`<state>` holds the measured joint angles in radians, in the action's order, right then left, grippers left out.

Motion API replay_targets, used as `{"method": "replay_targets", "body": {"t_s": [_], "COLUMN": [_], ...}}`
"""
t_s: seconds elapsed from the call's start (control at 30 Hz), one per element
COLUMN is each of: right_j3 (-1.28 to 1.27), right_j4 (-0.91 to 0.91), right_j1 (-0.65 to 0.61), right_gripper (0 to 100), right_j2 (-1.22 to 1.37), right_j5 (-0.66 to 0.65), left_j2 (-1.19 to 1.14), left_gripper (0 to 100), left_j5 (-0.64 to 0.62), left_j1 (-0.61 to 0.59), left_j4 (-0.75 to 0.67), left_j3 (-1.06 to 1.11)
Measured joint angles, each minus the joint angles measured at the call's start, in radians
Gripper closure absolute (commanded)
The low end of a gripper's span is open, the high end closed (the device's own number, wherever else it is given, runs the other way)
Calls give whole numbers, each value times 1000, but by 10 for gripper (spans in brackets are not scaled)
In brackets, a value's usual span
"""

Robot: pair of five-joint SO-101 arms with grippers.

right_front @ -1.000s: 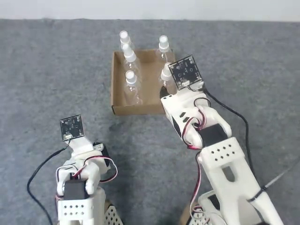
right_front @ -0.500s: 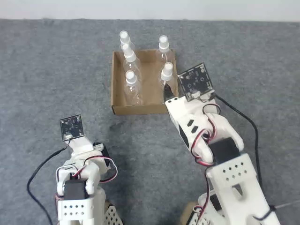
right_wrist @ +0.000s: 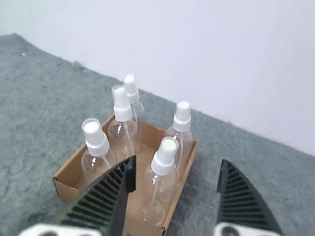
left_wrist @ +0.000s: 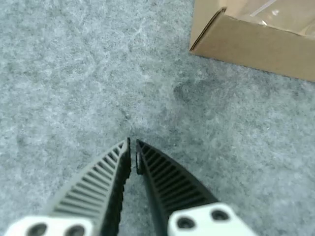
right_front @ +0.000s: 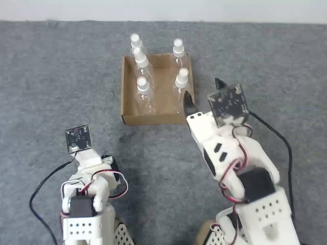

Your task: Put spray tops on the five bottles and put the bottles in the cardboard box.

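Note:
Several clear bottles with white spray tops stand upright in the cardboard box [right_front: 127,92], among them a front-left bottle [right_front: 143,88] and a front-right bottle [right_front: 182,79]. My right gripper [right_front: 203,93] is open just off the box's near right corner, holding nothing. From the right wrist, its gripper [right_wrist: 177,167] frames the nearest bottle [right_wrist: 162,167], with other bottles [right_wrist: 120,115] behind it in the box [right_wrist: 69,177]. My left gripper [left_wrist: 132,145] is shut over bare carpet, well short of the box corner [left_wrist: 256,42].
Grey carpet [right_front: 61,76] covers the table on all sides of the box. A pale wall [right_wrist: 197,49] rises behind the box. The left arm [right_front: 84,173] rests at the near left, the right arm [right_front: 240,173] at the near right.
My right arm has risen beside the front-right bottle, its gripper open and clear of the box. The left arm has not moved.

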<state>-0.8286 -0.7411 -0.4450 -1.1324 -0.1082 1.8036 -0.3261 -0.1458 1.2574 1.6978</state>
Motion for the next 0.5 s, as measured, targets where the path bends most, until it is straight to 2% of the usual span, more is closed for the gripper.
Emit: {"method": "replay_targets", "body": {"t_s": [0.3,0.5], "right_j3": [-68,-68], "right_j4": [-8,-8], "right_j1": [3,2], "right_gripper": [802,911], "right_j2": [-126,-157], "right_j5": [-3,-3], "left_j2": [0,0], "left_gripper": [988,988], "left_j5": [0,0], "left_j1": [0,0], "left_j4": [0,0], "left_j3": [0,0]}}
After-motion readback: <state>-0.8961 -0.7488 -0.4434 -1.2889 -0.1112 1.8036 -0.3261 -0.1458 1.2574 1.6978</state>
